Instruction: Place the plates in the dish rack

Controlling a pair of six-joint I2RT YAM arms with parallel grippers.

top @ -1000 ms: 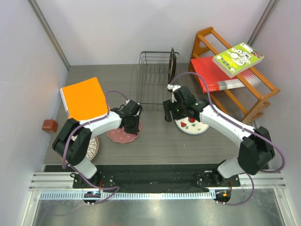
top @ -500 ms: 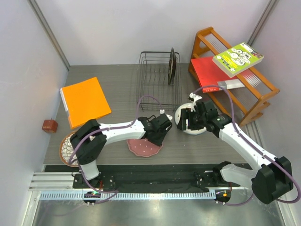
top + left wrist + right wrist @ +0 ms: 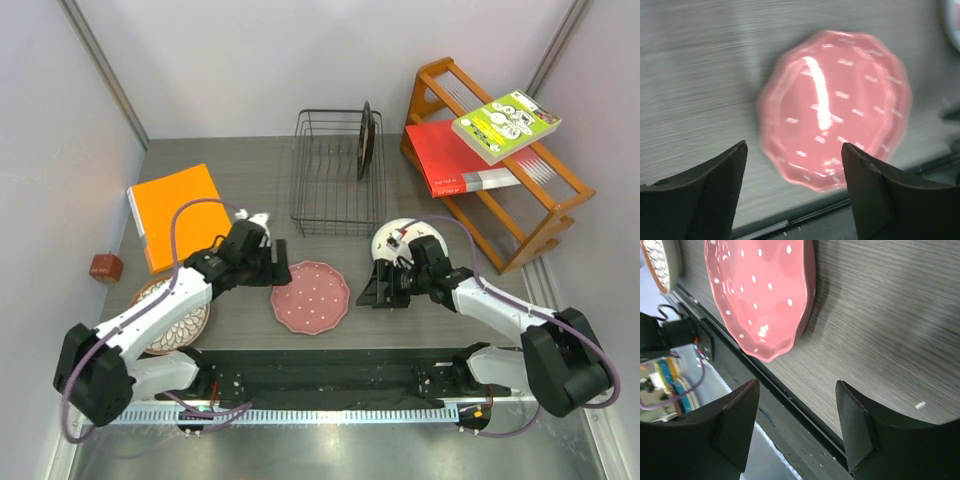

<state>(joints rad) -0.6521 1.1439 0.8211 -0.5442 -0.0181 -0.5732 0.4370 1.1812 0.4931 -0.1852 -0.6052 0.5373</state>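
We see a grey wood-grain table [image 3: 250, 170] enclosed on three sides by plain pale walls [image 3: 300, 60]. One slanting metal post [image 3: 105, 70] marks the rear left corner and a second post [image 3: 560, 40] the rear right. At right rear stands an orange wooden shelf rack [image 3: 436, 70] carrying a red book [image 3: 445, 155] with a green book [image 3: 505, 125] above it. An orange folder [image 3: 180, 212] lies at left. We note aluminium rails [image 3: 330, 382] along the near edge, then brushed metal sheet [image 3: 330, 455]. The lighting is soft and even.
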